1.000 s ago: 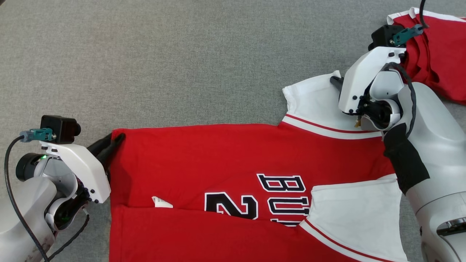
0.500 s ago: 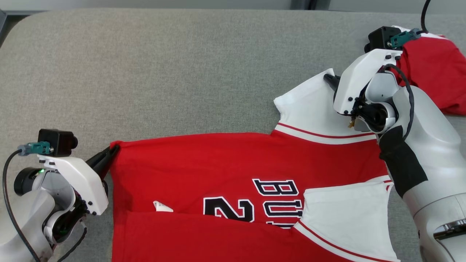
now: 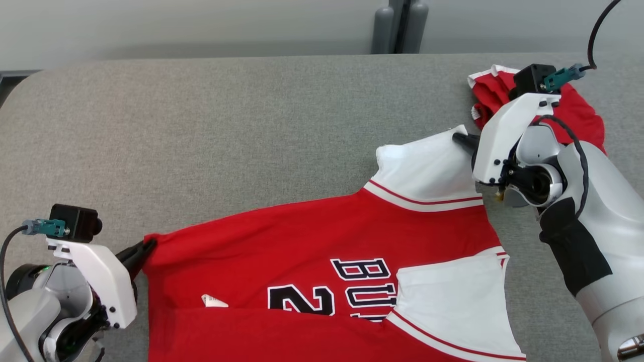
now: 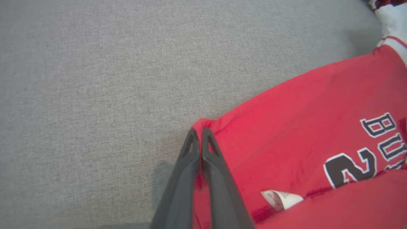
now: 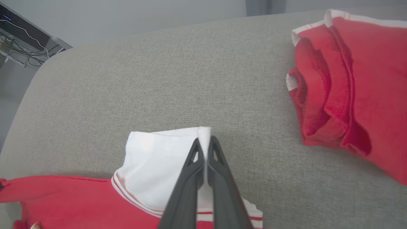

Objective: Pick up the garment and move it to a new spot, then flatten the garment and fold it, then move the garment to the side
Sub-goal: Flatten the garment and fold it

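Note:
The garment (image 3: pixel 312 236) is a red jersey with white sleeves and dark lettering, spread on the grey table, its near part folded over. My left gripper (image 3: pixel 149 246) is shut on the garment's red hem corner (image 4: pixel 203 125) at the lower left. My right gripper (image 3: pixel 459 138) is shut on the edge of the far white sleeve (image 5: pixel 165 149) at the upper right. The cloth between the two grippers runs on a slant and looks lifted at both held corners. A white label (image 4: pixel 279 198) peeks out at the fold.
A second red garment (image 3: pixel 578 108) lies bunched at the table's far right, close behind my right wrist; in the right wrist view this red garment (image 5: pixel 353 86) lies right of my fingers. The grey table (image 3: pixel 226 130) ends at a rounded far edge, a pale wall behind.
The left gripper closed on the hem corner. The camera tilted up, bringing the table's far edge into view. The held far edge of the jersey now rises on a slant, sleeve end higher.

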Robot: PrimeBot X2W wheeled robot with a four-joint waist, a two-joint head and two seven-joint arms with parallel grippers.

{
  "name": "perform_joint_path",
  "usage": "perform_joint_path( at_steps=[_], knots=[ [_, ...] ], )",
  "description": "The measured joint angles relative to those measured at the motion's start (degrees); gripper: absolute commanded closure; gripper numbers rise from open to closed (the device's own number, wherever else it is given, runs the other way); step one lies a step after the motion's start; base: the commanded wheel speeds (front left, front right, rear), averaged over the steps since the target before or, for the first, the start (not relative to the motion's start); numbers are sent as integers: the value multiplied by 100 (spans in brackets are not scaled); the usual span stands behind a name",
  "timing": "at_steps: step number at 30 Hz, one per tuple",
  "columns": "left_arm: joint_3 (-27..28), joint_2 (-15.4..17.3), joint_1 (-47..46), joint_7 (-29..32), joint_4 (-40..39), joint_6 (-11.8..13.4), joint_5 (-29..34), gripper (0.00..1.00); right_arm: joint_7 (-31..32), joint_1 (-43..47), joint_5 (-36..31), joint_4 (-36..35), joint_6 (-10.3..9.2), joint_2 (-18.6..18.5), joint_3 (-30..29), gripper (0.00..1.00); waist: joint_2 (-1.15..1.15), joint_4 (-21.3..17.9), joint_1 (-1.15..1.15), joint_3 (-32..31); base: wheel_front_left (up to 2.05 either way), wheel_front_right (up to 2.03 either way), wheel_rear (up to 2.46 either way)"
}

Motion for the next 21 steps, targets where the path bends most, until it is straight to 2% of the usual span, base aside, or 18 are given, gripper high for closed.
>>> perform_joint_path(
  at_steps=[5, 10, 15, 21],
  knots=[
    [-75, 277, 119, 316, -227, 73, -104, 100, 423, 201, 291, -218, 0, -158, 168, 100, 0, -96, 0, -159, 0, 0, 0],
    [-167, 501, 157, 849, -346, -148, -278, 100, 828, 381, 501, -489, 0, -325, 269, 100, 0, -211, 0, -286, 0, 0, 0],
    [-146, 556, 46, 1125, -304, -227, -438, 100, 1228, 560, 693, -660, 0, -336, 265, 100, 0, -296, 0, -395, 0, 0, 0],
    [-191, 467, 14, 1437, -93, -389, -637, 100, 1653, 845, 886, -1117, 0, -381, 298, 100, 0, -425, 0, -541, 0, 0, 0]
  ],
)
